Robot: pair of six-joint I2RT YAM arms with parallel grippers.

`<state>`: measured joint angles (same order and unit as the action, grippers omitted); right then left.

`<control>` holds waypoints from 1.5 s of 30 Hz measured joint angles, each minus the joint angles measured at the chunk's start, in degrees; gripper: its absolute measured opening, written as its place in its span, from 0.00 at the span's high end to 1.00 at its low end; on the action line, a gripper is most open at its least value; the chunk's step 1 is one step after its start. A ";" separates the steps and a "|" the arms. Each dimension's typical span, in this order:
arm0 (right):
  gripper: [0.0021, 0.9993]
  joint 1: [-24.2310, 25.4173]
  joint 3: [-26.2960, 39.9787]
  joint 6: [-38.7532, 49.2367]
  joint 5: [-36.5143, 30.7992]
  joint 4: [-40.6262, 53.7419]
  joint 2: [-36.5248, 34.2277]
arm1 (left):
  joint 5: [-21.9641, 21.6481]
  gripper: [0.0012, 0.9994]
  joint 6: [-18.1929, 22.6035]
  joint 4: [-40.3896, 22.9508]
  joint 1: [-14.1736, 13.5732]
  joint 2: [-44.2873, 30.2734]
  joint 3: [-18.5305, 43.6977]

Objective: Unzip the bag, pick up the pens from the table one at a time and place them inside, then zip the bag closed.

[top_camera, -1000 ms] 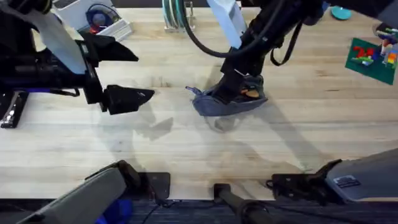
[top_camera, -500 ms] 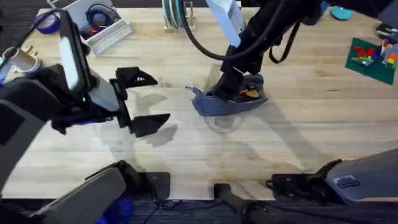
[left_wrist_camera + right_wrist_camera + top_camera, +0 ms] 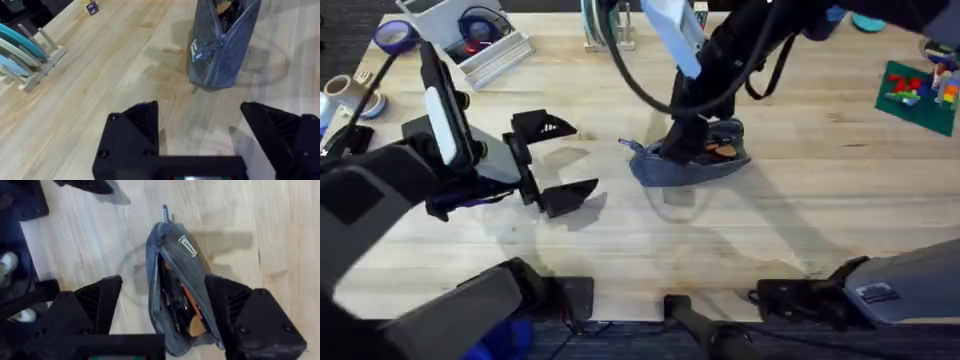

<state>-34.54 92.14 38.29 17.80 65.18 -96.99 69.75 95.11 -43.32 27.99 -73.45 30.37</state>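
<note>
You are hovering the right gripper [image 3: 162, 317], jaws spread, straddling the grey-blue fabric pouch [image 3: 176, 287] directly beneath, likely to steady it. Several pens [image 3: 179, 297] are lying inside. Left gripper [image 3: 200, 132], jaws wide and empty, is facing the pouch's zipper end.

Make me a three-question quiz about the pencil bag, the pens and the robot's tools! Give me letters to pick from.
1. Where are the pens?
A. inside the bag
B. on the dish rack
C. in the left tool

2. What colour is the bag's outside?
A. red
B. grey-blue
C. green

3. How is the bag's zipper?
A. open
B. zipped shut
C. torn off

Answers:
1 A: the pens lie inside the bag.
2 B: its fabric is grey-blue in the left wrist view.
3 A: the mouth gapes under the right tool; the left tool is open, empty and apart.
</note>
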 joint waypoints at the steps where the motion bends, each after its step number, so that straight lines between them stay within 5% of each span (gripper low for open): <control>1: 0.00 -0.41 0.02 0.58 0.00 -0.21 0.00 | 0.42 0.01 -0.02 0.63 -0.11 -1.00 0.00; 14: 0.00 -3.28 0.02 4.43 0.00 -2.20 0.00 | 3.07 0.01 -0.42 11.46 -8.44 -16.05 0.00; 32: 0.00 -7.57 0.02 8.02 -0.02 -4.82 -2.40 | 3.76 0.01 -0.44 14.65 -8.57 -18.87 0.00; 45: 0.00 -7.57 0.02 -3.40 -0.04 -9.44 -4.02 | 3.81 0.01 -0.44 14.65 -8.57 -18.87 0.00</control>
<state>-42.11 92.16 34.89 17.76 55.75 -101.01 73.56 94.67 -28.67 19.42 -92.31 30.37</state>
